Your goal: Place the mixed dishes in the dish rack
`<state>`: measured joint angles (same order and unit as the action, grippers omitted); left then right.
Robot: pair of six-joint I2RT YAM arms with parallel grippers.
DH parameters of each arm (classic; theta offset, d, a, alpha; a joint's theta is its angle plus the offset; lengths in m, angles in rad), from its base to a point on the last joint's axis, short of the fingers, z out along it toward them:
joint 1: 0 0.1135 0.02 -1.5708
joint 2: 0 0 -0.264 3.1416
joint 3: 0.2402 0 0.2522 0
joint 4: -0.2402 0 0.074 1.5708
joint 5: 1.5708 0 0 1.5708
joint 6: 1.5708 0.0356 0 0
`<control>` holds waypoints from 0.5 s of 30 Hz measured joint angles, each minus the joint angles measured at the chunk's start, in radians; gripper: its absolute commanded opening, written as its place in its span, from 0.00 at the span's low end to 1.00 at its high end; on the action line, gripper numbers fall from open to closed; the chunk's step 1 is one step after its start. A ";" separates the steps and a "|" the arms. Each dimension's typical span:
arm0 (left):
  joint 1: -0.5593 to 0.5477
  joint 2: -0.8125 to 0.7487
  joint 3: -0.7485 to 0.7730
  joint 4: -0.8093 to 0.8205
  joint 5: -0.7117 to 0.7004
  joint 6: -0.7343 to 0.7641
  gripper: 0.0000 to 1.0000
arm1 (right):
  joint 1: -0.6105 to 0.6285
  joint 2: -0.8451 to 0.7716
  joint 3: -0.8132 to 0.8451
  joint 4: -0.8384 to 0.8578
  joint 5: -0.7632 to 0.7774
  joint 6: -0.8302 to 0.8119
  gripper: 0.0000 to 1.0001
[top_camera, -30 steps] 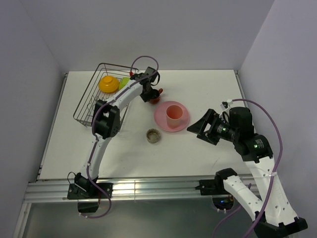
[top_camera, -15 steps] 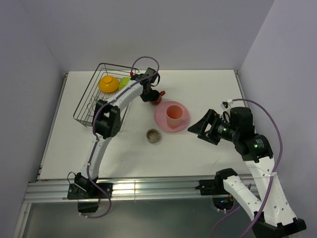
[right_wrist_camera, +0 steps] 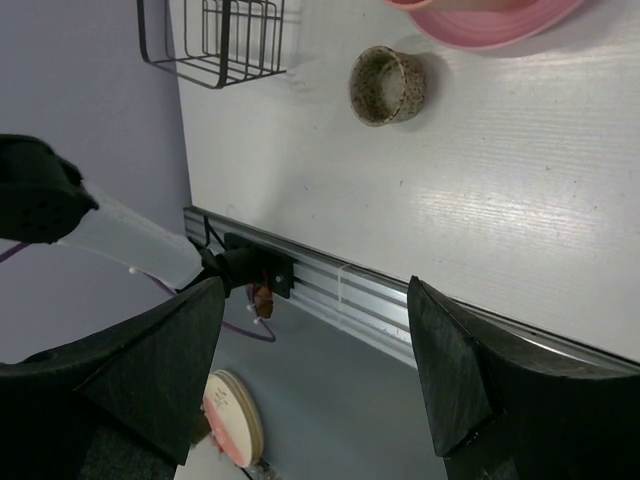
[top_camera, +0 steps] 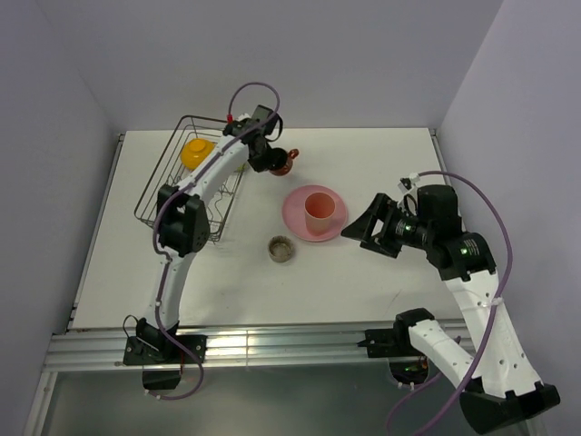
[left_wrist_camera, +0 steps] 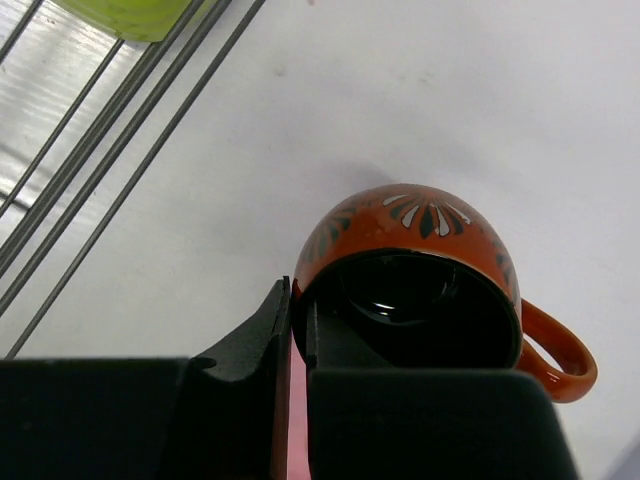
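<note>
My left gripper (top_camera: 272, 162) is shut on the rim of the dark red-brown mug (top_camera: 284, 163), one finger inside and one outside. In the left wrist view the mug (left_wrist_camera: 410, 265) hangs above the white table, handle to the right, just right of the dish rack (left_wrist_camera: 95, 150). The black wire dish rack (top_camera: 156, 202) holds the orange-yellow bowl (top_camera: 197, 152) and a yellow-green bowl (left_wrist_camera: 130, 12). A pink tumbler (top_camera: 319, 210) stands on the pink plate (top_camera: 294, 213). The small grey-brown dish (top_camera: 281, 248) sits in front of it. My right gripper (top_camera: 367, 232) is open, right of the plate.
In the right wrist view my right gripper (right_wrist_camera: 315, 295) hovers over the table's near edge and its aluminium rail (right_wrist_camera: 400, 300), with the grey-brown dish (right_wrist_camera: 387, 85), the plate's rim (right_wrist_camera: 500, 25) and a corner of the rack (right_wrist_camera: 215, 40) beyond. Walls enclose the table on three sides.
My left gripper has shut on the mug's rim and carried it up and toward the far side, beside the rack's back corner. The right arm has barely shifted.
</note>
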<state>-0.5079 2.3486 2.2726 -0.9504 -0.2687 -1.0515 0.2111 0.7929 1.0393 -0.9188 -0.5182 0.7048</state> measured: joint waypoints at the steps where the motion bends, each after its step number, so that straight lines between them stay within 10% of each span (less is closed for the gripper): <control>1: 0.006 -0.032 -0.003 -0.011 0.019 0.001 0.00 | 0.000 0.010 0.008 0.000 -0.001 -0.008 0.81; 15: 0.025 -0.642 -0.394 -0.004 0.460 -0.018 0.00 | 0.011 0.089 0.172 0.013 0.009 -0.155 0.76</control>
<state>-0.4831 1.7069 1.8782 -0.9546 0.1913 -1.0691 0.2222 0.8818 1.2110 -0.9062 -0.5095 0.5495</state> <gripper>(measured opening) 0.104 0.771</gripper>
